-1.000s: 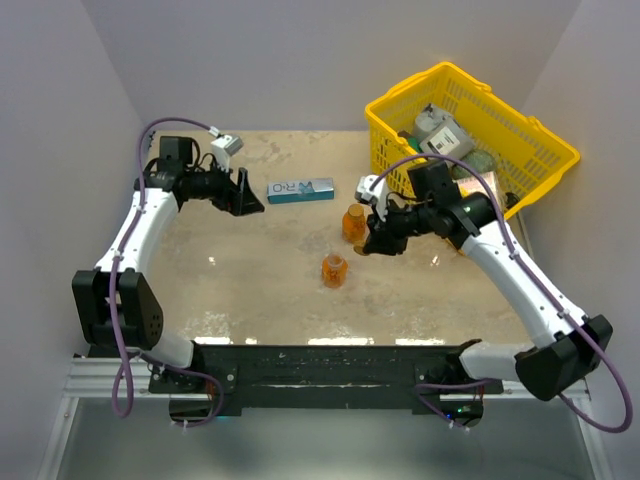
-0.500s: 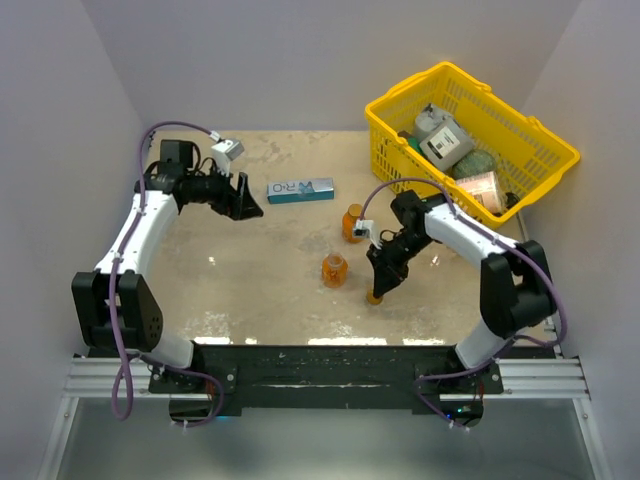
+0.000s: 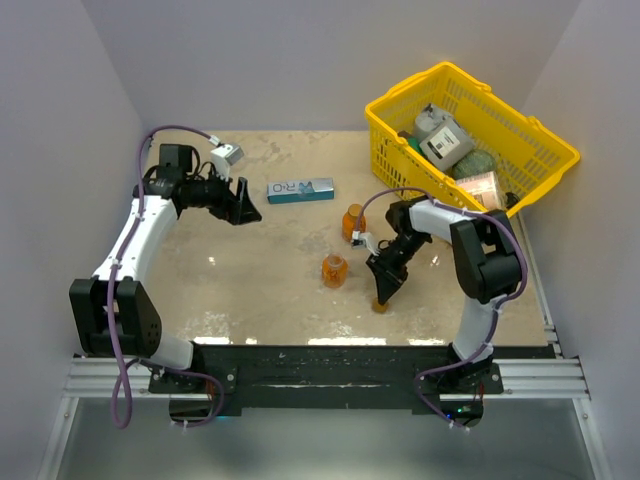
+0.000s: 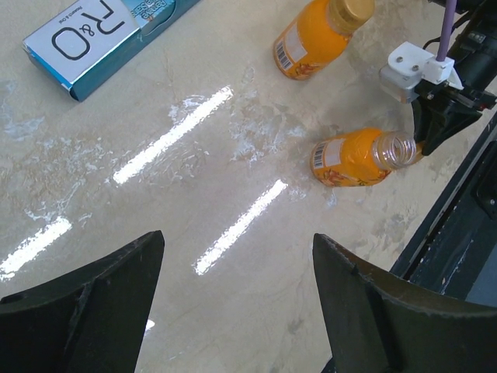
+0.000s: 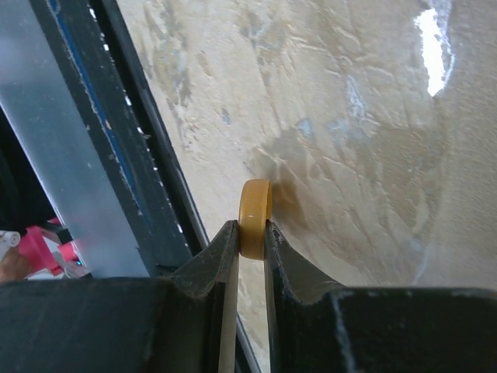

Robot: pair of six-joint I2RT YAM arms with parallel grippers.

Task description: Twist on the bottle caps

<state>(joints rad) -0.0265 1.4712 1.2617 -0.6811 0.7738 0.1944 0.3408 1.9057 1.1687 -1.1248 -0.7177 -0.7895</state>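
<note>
Bottle caps first: one brownish-orange cap [image 5: 255,208] stands on edge, pinched between the two fingers of the right hand [image 3: 383,292], which are closed down to the cap's thickness. The hand points down at the tabletop [image 3: 250,285] close to the near edge, just inside the black rail [image 3: 320,362]. I cannot tell whether the cap touches the surface. Just to the left of that hand stands an uncapped bottle [image 3: 335,270], upright, its neck bare and its mouth showing clear in the left wrist view. Behind it, toward the middle of the tabletop, the second bottle [image 3: 353,222] stands upright as well, and a second cap [image 4: 353,8] appears to sit on its neck.

The left hand [image 3: 243,203] hovers over the far left of the tabletop with its fingers spread wide and nothing between them. Beside it lies a blue-and-white R&O box [image 3: 300,190], flat on the surface.

The tabletop itself is a pale beige, stone-patterned sheet, glossy, with long white streaks of reflected light across it. Pale, plain walls [image 3: 300,60] close it in at the back and on both sides. In the far right corner a yellow basket [image 3: 400,140] is tilted up against the wall, with several packaged goods inside. Purple cables loop along both white arms.
</note>
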